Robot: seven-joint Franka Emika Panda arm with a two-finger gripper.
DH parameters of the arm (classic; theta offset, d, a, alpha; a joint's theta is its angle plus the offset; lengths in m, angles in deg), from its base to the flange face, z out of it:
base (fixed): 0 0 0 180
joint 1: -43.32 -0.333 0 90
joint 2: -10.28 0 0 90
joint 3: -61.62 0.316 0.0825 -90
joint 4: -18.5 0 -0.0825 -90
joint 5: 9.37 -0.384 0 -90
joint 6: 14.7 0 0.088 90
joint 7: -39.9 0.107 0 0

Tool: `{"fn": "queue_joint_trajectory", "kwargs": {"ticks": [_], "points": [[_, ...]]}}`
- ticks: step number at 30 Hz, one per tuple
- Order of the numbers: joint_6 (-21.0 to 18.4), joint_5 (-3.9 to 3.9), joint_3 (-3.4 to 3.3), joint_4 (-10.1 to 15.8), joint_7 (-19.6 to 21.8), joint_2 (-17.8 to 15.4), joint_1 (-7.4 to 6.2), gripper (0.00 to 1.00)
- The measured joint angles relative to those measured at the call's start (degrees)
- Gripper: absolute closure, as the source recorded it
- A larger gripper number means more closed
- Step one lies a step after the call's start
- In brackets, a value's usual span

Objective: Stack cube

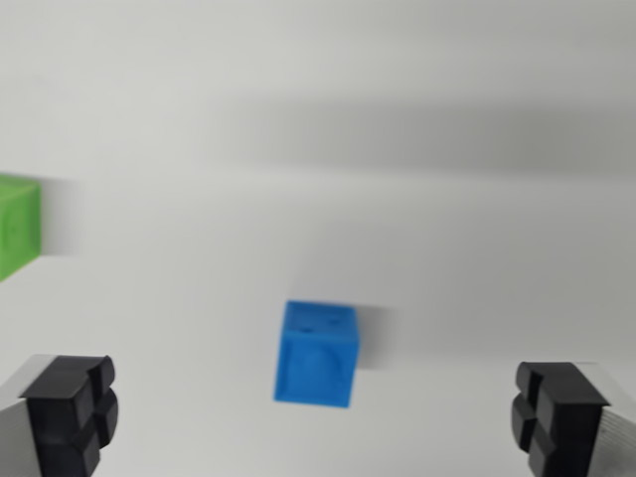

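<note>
Looks like a lab test bench here: a plain white tabletop [417, 199], bare and evenly lit, with just a blue cube [316, 355] and a green cube [18, 227] as props.

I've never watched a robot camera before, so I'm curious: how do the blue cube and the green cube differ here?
The blue cube is fully in view, while the green cube is cut off by the wrist view's left edge. The blue cube sits low and central, between the open gripper's fingers; the green cube lies higher and off to the side. Both rest on the same white table, apart from each other.
</note>
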State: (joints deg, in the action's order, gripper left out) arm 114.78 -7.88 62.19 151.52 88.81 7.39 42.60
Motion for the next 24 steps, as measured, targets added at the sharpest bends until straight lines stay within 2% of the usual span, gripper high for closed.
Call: {"fn": "queue_joint_trajectory", "kwargs": {"ticks": [24], "points": [[11.9,-0.56,-0.12,15.5,0.6,-3.8,0.00,0.00]]}}
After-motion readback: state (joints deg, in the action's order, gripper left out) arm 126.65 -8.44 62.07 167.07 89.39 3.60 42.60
